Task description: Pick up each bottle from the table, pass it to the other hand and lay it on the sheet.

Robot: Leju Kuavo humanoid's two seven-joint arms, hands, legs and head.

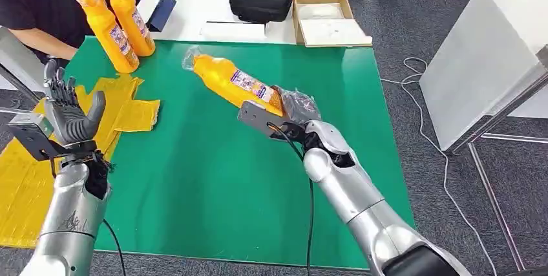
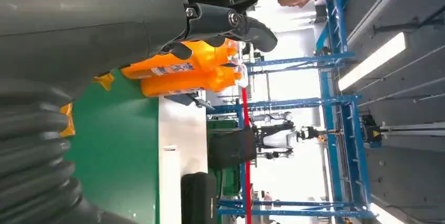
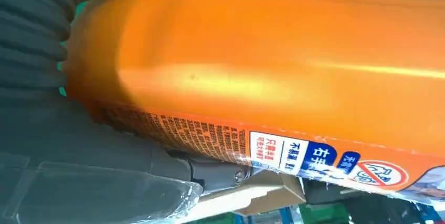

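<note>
Right hand [image 1: 294, 116] — grips the base of an orange bottle [image 1: 234, 81], held tilted above the middle of the green mat [image 1: 213, 179], cap toward far left. Left hand [image 1: 70, 111] — raised at near left, fingers spread, holding nothing, over the yellow sheet [image 1: 26, 179]. Three more orange bottles [image 1: 119, 21] stand at the mat's far left corner, beside a person [image 1: 39, 1].

Right hand [image 1: 292, 113] grips orange bottle [image 1: 231, 80], held tilted above green counter [image 1: 213, 179]. Left hand [image 1: 70, 111] raised, fingers apart, yellow sheet [image 1: 26, 179] beneath it.
</note>
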